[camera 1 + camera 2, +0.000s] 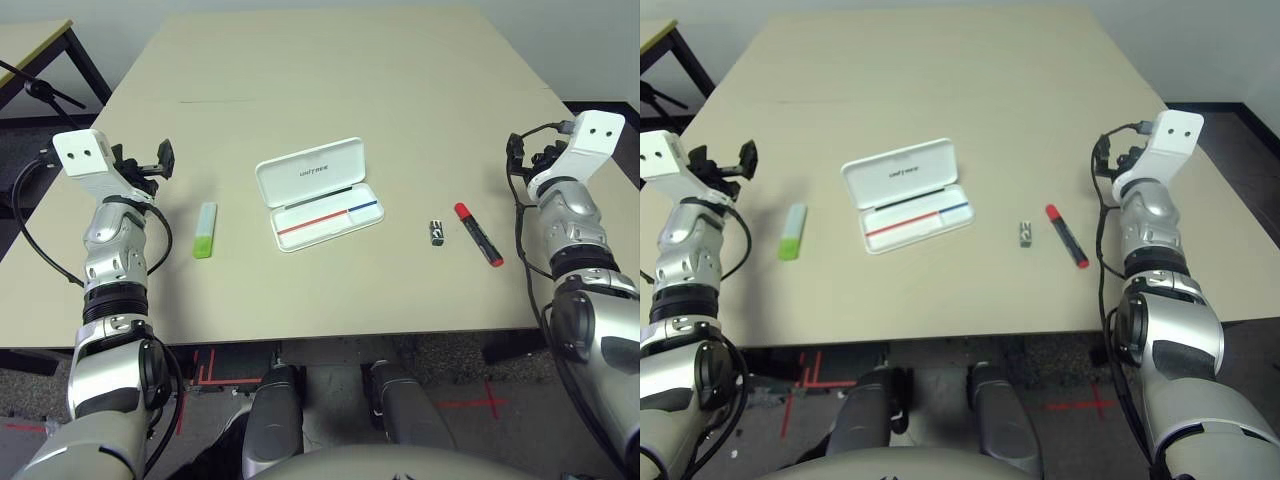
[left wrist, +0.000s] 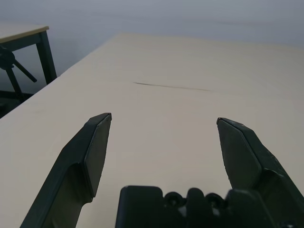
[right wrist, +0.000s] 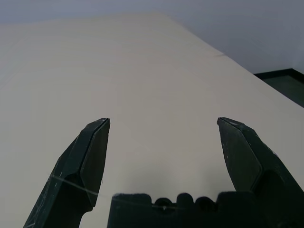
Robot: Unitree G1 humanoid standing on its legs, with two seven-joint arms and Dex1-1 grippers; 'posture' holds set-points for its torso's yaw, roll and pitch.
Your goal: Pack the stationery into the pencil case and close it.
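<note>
Left eye view: flat rounded-corner pencil case (image 1: 318,193).

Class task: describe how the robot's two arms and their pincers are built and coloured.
Both arms are jointed silver metal segments with black rings, and black cables loop alongside them. Each wrist carries a white box with two small dark dots. The left pincer and right pincer each have two black, tapering, wedge-shaped fingers.

Beige table (image 1: 330,90), second table (image 1: 35,40) at left, dark floor (image 1: 470,400) with perhaps red tape marks
</note>
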